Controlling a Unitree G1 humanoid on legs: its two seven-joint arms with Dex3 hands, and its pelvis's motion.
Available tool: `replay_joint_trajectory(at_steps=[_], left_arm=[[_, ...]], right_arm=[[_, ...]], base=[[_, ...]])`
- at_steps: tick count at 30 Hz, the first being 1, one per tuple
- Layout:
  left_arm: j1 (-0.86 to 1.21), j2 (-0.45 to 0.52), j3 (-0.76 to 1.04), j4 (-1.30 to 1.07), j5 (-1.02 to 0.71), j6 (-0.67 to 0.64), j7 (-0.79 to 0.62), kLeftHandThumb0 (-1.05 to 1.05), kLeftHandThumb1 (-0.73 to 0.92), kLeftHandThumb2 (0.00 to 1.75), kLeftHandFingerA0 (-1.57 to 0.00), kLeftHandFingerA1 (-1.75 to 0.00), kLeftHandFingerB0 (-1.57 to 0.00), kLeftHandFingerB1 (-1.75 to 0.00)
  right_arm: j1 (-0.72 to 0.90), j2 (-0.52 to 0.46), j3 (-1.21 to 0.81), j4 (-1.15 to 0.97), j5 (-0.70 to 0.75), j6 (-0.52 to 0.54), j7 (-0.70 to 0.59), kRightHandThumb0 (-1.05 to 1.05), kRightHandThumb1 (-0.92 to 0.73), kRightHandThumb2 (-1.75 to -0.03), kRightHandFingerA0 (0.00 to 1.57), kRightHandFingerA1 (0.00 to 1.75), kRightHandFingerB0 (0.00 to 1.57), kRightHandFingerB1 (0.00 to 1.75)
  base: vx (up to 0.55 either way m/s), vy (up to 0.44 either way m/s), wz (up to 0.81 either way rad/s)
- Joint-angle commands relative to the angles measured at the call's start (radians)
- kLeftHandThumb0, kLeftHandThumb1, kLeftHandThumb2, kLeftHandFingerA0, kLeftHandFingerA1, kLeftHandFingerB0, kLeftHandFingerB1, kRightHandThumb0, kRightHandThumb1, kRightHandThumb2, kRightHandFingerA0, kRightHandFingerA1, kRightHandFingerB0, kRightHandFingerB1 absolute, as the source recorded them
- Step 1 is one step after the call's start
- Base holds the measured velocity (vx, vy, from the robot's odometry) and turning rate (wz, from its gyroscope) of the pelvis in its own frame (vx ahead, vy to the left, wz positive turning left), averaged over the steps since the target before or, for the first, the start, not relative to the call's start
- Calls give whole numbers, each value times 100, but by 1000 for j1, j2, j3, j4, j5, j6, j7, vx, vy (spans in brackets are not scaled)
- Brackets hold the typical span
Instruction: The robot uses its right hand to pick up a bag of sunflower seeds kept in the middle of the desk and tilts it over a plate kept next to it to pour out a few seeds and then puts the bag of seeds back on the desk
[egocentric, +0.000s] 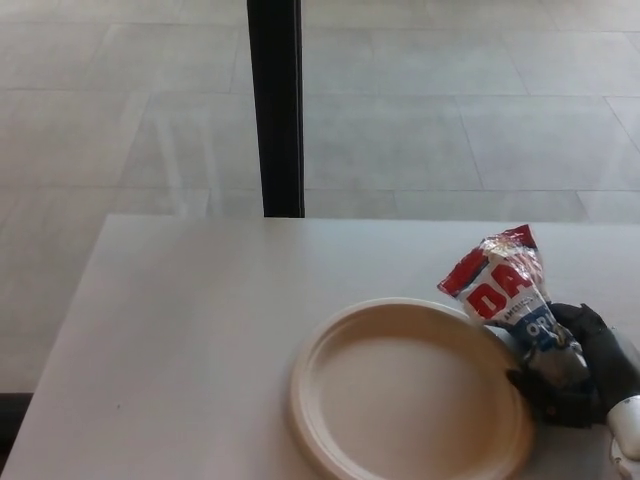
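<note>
White desk (200, 330) fills the lower frame, a cream plate (410, 395) at lower right. At the right edge, the right hand (580, 370) clasps the seed bag (510, 295), tilted toward the plate's rim.

A single head view looks steeply down and forward from close above the white table (190, 330), its far edge, a dark post (275, 105) and tiled floor (450, 100) beyond.

We see a plain white desk (200, 330) with a sharp far-left corner, an empty cream plate (410, 390) lying flat toward its near right, nothing on the plate, the desk's left half bare, tiled floor beyond it.
</note>
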Motion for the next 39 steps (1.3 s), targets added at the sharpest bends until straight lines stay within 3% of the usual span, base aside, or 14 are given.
replay_joint_trajectory(at_steps=[1, 5, 6, 7, 8, 10, 11, 14, 17, 18, 21, 22, 34, 39], left_arm=[[7, 7, -15, 0, 15, -32, 11, -88, 80, 64, -43, -63, -42, -42], [0, 12, -25, 7, 20, -29, 18, -84, 80, 65, -42, -63, -46, -43], [1, 17, -41, 11, 38, -42, 18, -84, 83, 65, -45, -71, -47, -43], [1, 18, -45, 12, 38, -43, 18, -84, 83, 65, -45, -71, -47, -43], [6, 20, -52, 12, 42, -49, 21, -92, 66, 86, -46, -74, -45, -48], [6, 21, -57, 11, 43, -48, 20, -85, 85, 66, -42, -67, -47, -41], [7, 23, -66, 9, 49, -50, 18, -84, 86, 66, -41, -65, -45, -41], [14, 22, -74, 5, 48, -64, 15, -85, 85, 66, -40, -61, -44, -40], [10, 22, -75, 7, 47, -56, 20, -82, 86, 66, -40, -61, -44, -40], [6, 23, -76, 9, 49, -53, 21, -81, 85, 66, -41, -64, -44, -41], [0, 25, -77, 14, 52, -46, 25, -84, 85, 66, -42, -64, -45, -41], [6, 24, -79, 13, 55, -59, 22, -87, 84, 66, -43, -67, -46, -42], [-7, 29, -81, 22, 55, -51, 17, -85, 83, 65, -39, -60, -47, -39], [-7, 23, -53, 15, 29, -43, -3, -87, 80, 65, -34, -65, -46, -42]], right_arm=[[16, -15, -12, 22, -36, 57, -48, -27, -53, -60, 0, 3, 15, 32], [21, -29, -13, 13, -44, 56, -48, -20, -56, -65, 0, 26, 16, 35], [19, -54, -3, 10, -54, 65, -18, -7, -64, -66, 10, 74, 17, 32], [18, -56, -1, 10, -55, 66, -15, -7, -64, -66, 10, 74, 17, 32], [14, -82, 13, 16, -62, 57, 14, -1, -69, -71, 20, 107, 22, 28], [14, -94, 17, 23, -62, 39, 18, -7, -62, -87, 31, 134, 23, 35], [14, -112, 21, 41, -64, -3, 17, -8, -64, -84, 59, 133, 25, 38], [11, -122, 13, 61, -45, -43, 21, -13, -65, -84, 80, 118, 28, 40], [17, -135, 9, 59, -27, -62, 58, -16, -70, -79, 61, 96, 30, 41], [14, -142, 13, 62, -25, -59, 80, -13, -54, -106, 58, 80, 19, 54], [16, -162, 39, 58, -48, -49, 114, -19, -70, -75, 75, 103, 29, 41], [19, -165, 47, 66, -52, -70, 112, -17, -72, -74, 72, 88, 31, 40], [-6, -219, 151, 156, -75, -38, 241, -20, -75, -76, 73, 84, 21, 40], [-7, -234, 161, 200, -65, -24, 283, -16, -71, -87, 79, 107, 54, 53]], base=[[0, 0, 0], [0, 0, 0], [0, 0, 0], [0, 0, 0], [0, 0, 0], [0, 0, 0], [0, 0, 0], [0, 0, 0], [0, 0, 0], [0, 0, 0], [0, 0, 0], [0, 0, 0], [0, 0, 0], [0, 0, 0]])
